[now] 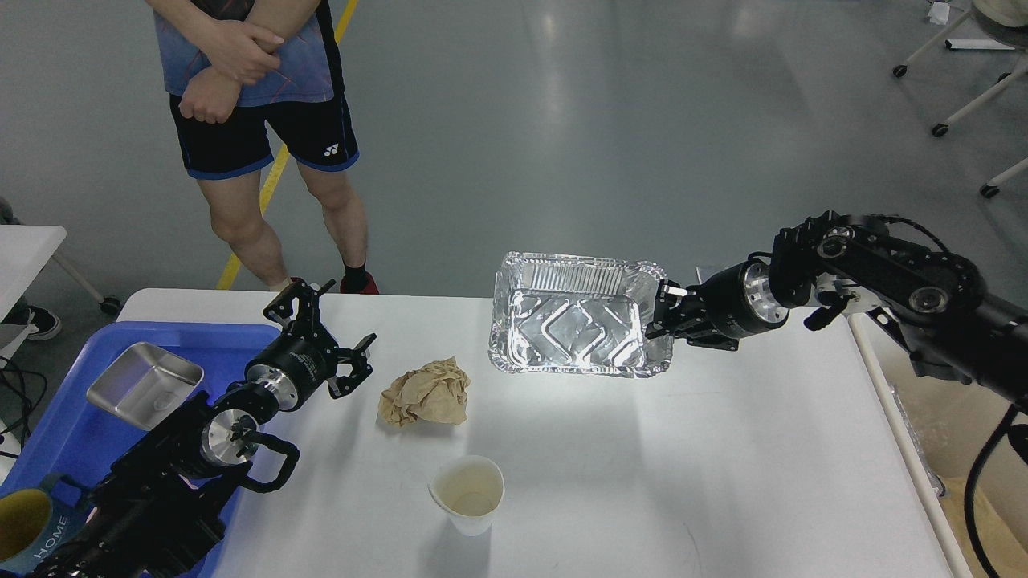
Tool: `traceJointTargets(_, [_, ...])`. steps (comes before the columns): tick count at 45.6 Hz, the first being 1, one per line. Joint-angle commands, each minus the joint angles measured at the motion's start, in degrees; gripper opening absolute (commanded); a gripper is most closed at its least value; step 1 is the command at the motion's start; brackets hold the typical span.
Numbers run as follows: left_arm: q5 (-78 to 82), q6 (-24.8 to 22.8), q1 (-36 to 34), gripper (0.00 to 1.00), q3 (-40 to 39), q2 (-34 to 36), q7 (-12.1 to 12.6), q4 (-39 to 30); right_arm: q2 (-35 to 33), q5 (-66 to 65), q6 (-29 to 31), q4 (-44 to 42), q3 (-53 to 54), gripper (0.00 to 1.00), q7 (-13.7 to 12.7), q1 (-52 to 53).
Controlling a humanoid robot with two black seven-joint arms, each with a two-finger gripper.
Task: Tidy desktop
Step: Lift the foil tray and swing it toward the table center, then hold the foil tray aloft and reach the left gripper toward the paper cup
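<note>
The white desktop (642, 466) carries a crumpled brown paper ball (426, 393) left of centre and a white paper cup (468, 494) near the front. My right gripper (660, 315) is shut on the right rim of an empty foil tray (574, 325) and holds it above the table's far middle. My left gripper (325, 337) is open and empty, just left of the paper ball and apart from it.
A blue plastic tray (48, 433) at the left holds a steel dish (143, 384) and a mug (24, 526). A person (257, 120) stands beyond the far left corner. A cream bin (972, 449) stands at the right edge.
</note>
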Motion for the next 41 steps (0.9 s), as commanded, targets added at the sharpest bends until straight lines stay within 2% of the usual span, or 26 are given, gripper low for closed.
traceJointTargets(1, [0.00, -0.08, -0.06, 0.98, 0.00, 0.14, -0.01, 0.00, 1.78, -0.08, -0.13, -0.37, 0.00, 0.00, -0.02, -0.05])
traceJointTargets(12, [0.09, -0.17, -0.23, 0.98, 0.09, -0.12, 0.69, -1.23, 2.75, 0.01, -0.22, -1.43, 0.00, 0.00, -0.02, -0.05])
traceJointTargets(16, [0.18, 2.63, -0.14, 0.98, 3.50, 2.15, 1.22, -9.12, 2.75, 0.01, -0.22, -1.43, 0.00, 0.00, -0.02, -0.05])
traceJointTargets(19, [0.26, 7.02, -0.05, 0.98, 7.80, 5.93, 1.31, -15.54, 2.66, 0.01, -0.22, -1.43, 0.00, 0.00, -0.02, -0.05])
traceJointTargets(22, [0.35, 9.32, -0.05, 0.98, 12.38, 9.01, 1.31, -20.29, 2.57, 0.01, -0.22, -1.43, 0.00, 0.00, -0.02, -0.13])
traceJointTargets(28, [1.41, 9.41, 0.12, 0.98, 21.25, 17.53, 1.39, -25.57, 2.39, 0.01, -0.22, -1.34, 0.00, 0.00, 0.07, -0.13])
traceJointTargets(32, [1.58, 9.41, -0.14, 0.97, 26.79, 25.52, 1.22, -31.89, 2.31, 0.01, -0.22, -1.34, 0.09, 0.00, 0.07, -0.13])
traceJointTargets(41, [8.61, 9.32, -0.32, 0.97, 30.67, 43.28, 1.13, -47.62, 2.48, 0.01, -0.39, -1.34, 0.09, 0.00, 0.07, -0.22])
